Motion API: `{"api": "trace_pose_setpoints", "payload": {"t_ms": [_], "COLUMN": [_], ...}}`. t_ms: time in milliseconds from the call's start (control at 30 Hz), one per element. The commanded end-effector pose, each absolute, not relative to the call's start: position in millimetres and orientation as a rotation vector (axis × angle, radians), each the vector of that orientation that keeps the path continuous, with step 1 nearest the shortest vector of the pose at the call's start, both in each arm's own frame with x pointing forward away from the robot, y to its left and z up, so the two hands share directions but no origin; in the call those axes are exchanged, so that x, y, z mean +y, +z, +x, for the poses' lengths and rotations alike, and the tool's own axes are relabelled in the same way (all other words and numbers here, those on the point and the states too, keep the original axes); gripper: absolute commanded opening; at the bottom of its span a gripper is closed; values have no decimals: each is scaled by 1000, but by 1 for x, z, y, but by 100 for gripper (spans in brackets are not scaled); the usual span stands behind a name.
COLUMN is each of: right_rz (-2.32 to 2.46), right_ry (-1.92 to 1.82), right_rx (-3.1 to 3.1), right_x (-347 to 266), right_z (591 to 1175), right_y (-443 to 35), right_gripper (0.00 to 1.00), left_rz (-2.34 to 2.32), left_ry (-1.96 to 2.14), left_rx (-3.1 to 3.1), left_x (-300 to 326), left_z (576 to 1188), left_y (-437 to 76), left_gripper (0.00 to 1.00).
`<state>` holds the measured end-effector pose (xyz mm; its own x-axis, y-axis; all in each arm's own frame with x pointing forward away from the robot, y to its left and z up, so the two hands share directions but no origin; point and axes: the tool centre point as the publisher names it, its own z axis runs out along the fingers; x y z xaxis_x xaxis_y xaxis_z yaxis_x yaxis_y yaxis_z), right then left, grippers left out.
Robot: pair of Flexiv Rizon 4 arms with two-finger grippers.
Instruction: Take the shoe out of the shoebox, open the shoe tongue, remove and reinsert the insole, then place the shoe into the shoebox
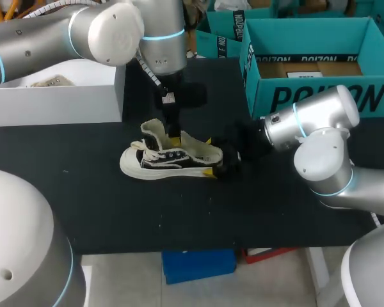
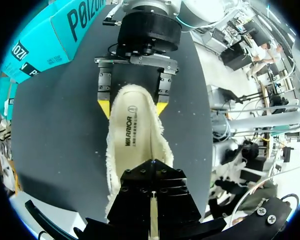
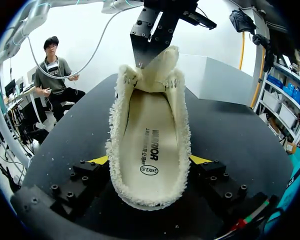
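Note:
A cream and black low shoe [image 1: 169,158] lies on its sole on the black table, toe toward the left. My left gripper [image 1: 173,134] comes down from above and is shut on the shoe tongue [image 3: 162,62], holding it pulled up and forward. My right gripper [image 1: 209,157] is at the heel, with its yellow fingertips [image 3: 199,159] pressed against both sides of it. The printed cream insole [image 3: 150,145] lies flat inside the shoe and also shows past my left gripper [image 2: 153,192] as the insole [image 2: 135,130]. The teal shoebox [image 1: 307,96] stands open at the back right.
A white box [image 1: 57,96] stands at the back left, close behind my left arm. A second teal box [image 1: 221,32] sits behind the first. The table's front edge [image 1: 198,246] runs near the shoe, with bare black surface between.

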<state>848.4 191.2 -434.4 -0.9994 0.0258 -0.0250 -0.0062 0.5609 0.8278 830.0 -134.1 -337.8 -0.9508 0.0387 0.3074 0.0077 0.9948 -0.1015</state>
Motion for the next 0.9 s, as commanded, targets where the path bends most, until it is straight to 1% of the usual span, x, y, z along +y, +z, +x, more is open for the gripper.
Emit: {"api": "trace_pose_setpoints", "payload": {"t_ms": [33,367,900], "right_rz": [20,20,20], "right_ry": [1454,1454,1454], "right_rx": [2746,2746,2746], "right_x": [191,191,191], "right_z": [849,849,849], "right_y": [-438,-438,-438], "right_gripper": [0,0,0], "left_rz": [-27,-7,21], "left_ry": [148,139,144], "left_rx": [-2804,-2763,-2738], "left_x": [-136,-136,-137], "left_z": [833,829,816], "left_y": [-353,-376,-395], "left_gripper": [0,0,0]}}
